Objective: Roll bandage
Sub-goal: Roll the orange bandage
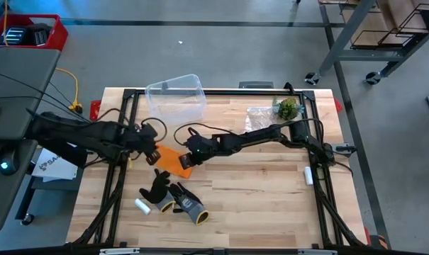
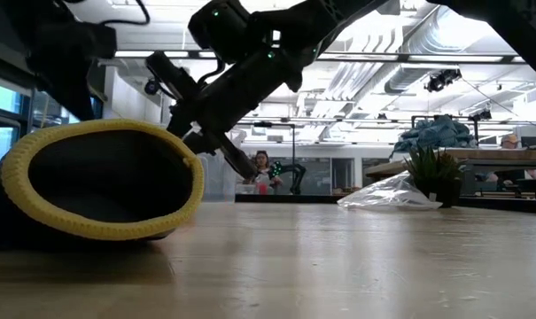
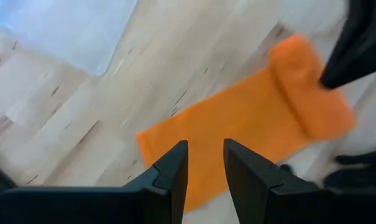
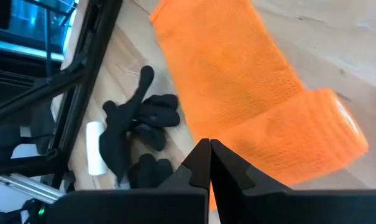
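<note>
The orange bandage (image 1: 171,159) lies flat on the wooden table left of centre, with one end wound into a short roll (image 3: 304,84). My left gripper (image 3: 205,167) hangs open above the flat end of the bandage (image 3: 225,127) and has nothing between its fingers. Reaching in from the table's right, my right gripper (image 4: 209,155) is shut, its tips at the roll (image 4: 312,134). In the low view a glove hides the bandage. My right gripper sets its shut fingertips (image 3: 337,71) on the rolled end of the bandage (image 4: 281,149), slanting down from the table's right side. The roll rests on the table, and the unrolled strip (image 4: 222,68) lies flat beyond it.
A clear plastic tub (image 1: 177,95) stands at the far edge. Black-grey-yellow gloves (image 1: 173,197) and a small white cylinder (image 1: 142,206) lie near the front left; a glove cuff (image 2: 99,182) fills the low view's left. A plant (image 1: 288,108) and a plastic bag (image 1: 260,113) sit far right.
</note>
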Robot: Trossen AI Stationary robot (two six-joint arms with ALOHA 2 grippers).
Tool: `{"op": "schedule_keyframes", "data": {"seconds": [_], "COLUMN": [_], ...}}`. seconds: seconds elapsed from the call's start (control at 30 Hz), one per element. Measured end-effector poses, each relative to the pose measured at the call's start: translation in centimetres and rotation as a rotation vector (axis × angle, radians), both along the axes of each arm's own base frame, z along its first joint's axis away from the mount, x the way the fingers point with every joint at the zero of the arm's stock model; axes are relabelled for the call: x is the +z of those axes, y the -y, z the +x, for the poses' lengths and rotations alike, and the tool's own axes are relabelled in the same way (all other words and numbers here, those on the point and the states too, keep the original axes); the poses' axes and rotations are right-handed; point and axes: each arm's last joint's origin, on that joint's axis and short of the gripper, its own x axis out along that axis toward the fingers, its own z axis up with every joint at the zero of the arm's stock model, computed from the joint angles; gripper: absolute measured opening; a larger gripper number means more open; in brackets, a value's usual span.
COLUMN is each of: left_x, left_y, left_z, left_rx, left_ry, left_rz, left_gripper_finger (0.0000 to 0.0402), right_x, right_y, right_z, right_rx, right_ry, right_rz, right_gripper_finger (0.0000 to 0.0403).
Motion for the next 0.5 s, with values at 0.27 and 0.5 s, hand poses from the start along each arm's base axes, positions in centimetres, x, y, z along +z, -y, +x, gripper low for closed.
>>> {"op": "schedule_keyframes", "data": {"seconds": [0.27, 0.5], "left_x": [2.5, 3.2], "left_y": [0.0, 0.0], "left_z": [-0.2, 0.0], "left_rx": [-0.043, -0.06], "left_ry": [0.316, 0.397], "left_rz": [-0.014, -0.009], "left_gripper_finger": [0.0099, 0.0099], "right_x": [-1.3, -1.3], "right_y": [-0.1, -0.5], "right_z": [0.5, 1.4], "right_rx": [0.002, 0.051], "right_ry": [-0.02, -0.03], "right_rz": [0.036, 0.049], "right_gripper_finger": [0.0, 0.0]}}
